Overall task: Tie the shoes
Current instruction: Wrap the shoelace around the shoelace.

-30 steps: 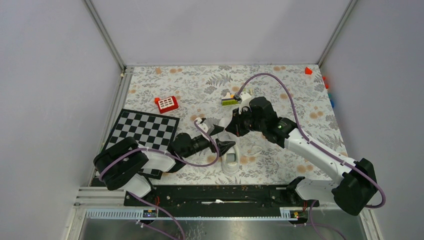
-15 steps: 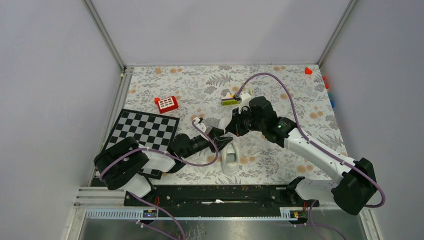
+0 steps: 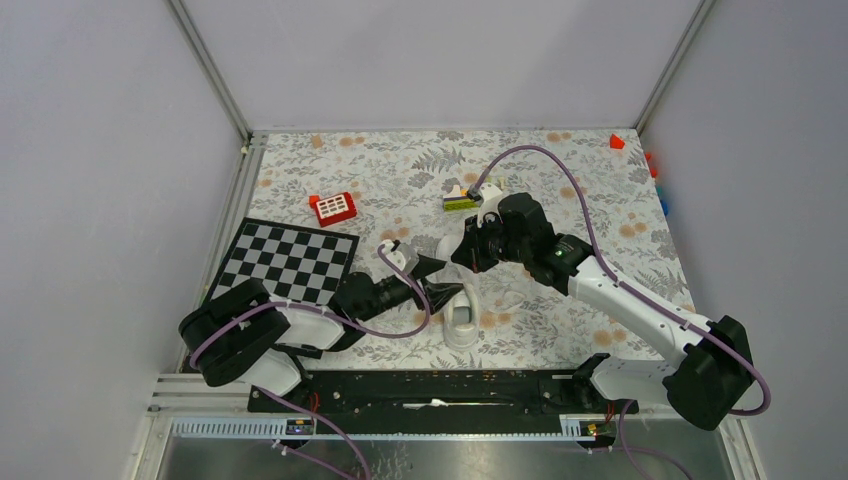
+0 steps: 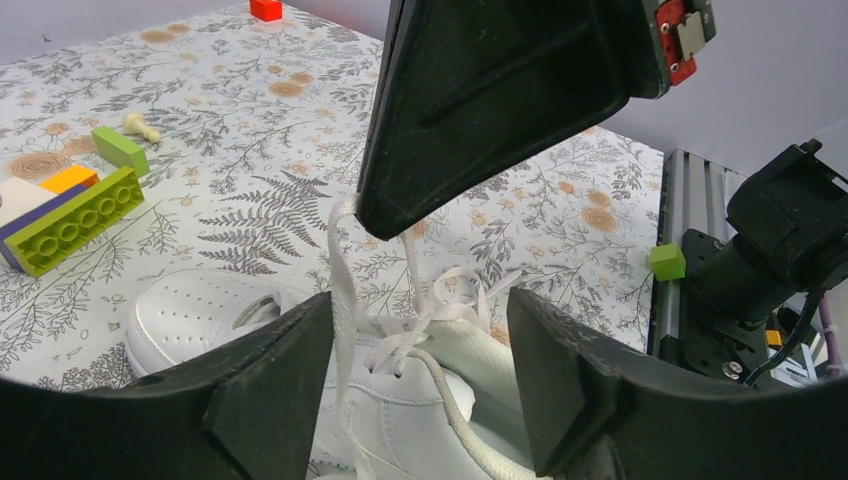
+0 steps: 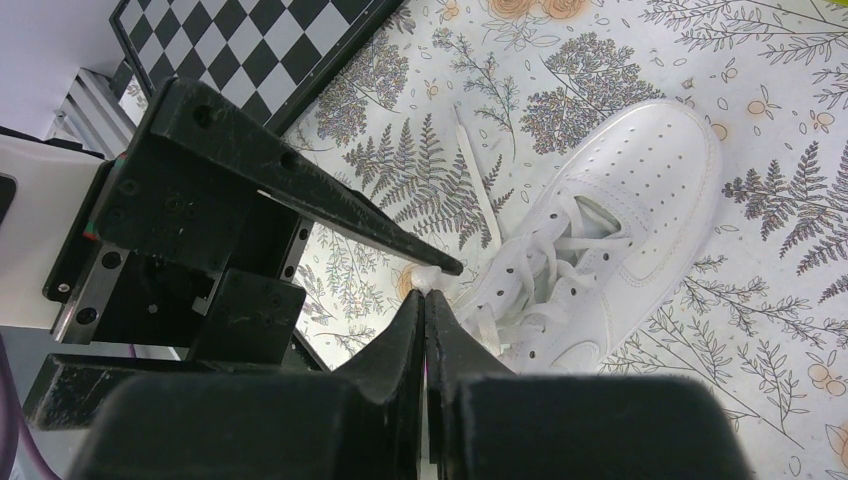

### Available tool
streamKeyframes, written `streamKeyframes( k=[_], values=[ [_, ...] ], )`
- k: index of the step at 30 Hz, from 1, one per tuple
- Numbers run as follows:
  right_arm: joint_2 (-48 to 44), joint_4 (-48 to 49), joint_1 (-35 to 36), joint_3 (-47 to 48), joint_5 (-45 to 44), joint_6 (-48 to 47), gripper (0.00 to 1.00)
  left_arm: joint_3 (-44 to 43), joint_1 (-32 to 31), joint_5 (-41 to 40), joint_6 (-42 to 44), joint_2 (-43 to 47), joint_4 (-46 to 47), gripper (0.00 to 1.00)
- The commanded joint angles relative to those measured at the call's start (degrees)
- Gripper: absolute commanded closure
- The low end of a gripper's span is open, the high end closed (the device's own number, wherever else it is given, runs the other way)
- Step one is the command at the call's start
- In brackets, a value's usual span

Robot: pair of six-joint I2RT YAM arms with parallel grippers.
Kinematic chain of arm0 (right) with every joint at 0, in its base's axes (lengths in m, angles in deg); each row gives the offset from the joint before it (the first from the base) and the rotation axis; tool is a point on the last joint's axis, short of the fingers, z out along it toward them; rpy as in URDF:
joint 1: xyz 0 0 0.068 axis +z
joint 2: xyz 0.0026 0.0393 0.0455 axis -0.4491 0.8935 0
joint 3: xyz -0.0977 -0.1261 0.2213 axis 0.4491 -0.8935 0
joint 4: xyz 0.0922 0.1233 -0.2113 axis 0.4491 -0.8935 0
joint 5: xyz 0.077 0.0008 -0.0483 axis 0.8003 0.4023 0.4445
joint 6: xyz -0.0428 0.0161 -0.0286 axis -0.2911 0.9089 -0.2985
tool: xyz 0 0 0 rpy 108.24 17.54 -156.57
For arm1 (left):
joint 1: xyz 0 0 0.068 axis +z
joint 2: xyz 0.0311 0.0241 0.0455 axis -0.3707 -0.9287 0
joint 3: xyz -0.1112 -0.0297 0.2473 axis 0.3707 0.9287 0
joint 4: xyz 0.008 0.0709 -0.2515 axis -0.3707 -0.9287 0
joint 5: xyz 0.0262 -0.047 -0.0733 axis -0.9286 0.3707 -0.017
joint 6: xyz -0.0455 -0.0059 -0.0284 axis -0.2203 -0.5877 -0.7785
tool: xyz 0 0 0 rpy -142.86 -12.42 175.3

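Note:
The white shoe (image 3: 462, 318) lies on the floral table in front of the arm bases, its toe (image 4: 190, 305) pointing away from them. My right gripper (image 3: 462, 256) hangs over its right side, shut on the end of a white lace (image 5: 428, 276). That lace (image 4: 340, 280) runs taut from the eyelets up to the right fingertips. At the shoe's lace area my left gripper (image 4: 420, 310) stands open, one finger (image 4: 270, 390) beside the raised lace and the other finger (image 4: 570, 380) past the tongue. Nothing is pinched between them. In the top view the left gripper (image 3: 446, 282) reaches in from the left.
A checkerboard (image 3: 285, 262) lies at the left. A red block (image 3: 333, 207) and a green brick stack (image 3: 462, 200) sit behind the shoe. A small green cube (image 4: 667, 262) rests near the rail. Another loose lace (image 5: 475, 190) trails on the table beside the shoe.
My left gripper narrowed, then widened again at the laces, and its arm shifted slightly left. The right gripper kept its hold on the lace and barely moved.

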Motion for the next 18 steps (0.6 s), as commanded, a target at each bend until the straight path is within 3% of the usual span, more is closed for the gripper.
streamKeyframes(
  k=[1,9,14,18],
  values=[
    [-1.68,2.11,-0.49,1.0,1.24,0.59,1.0,-2.27,-0.18,0.1,-0.7,-0.44,3.22,0.3],
    [-1.98,2.07,-0.45,1.08,0.99,0.83,1.0,-2.23,-0.24,-6.26,0.29,0.6,2.81,0.3],
    [-2.14,1.93,-0.45,1.05,-1.24,2.66,1.0,1.03,-0.22,-10.06,1.92,9.23,-3.61,0.3],
    [-3.82,3.53,-0.48,-1.02,-6.55,10.32,1.0,3.66,-0.2,-12.33,3.68,17.27,-10.9,0.29]
  ],
)
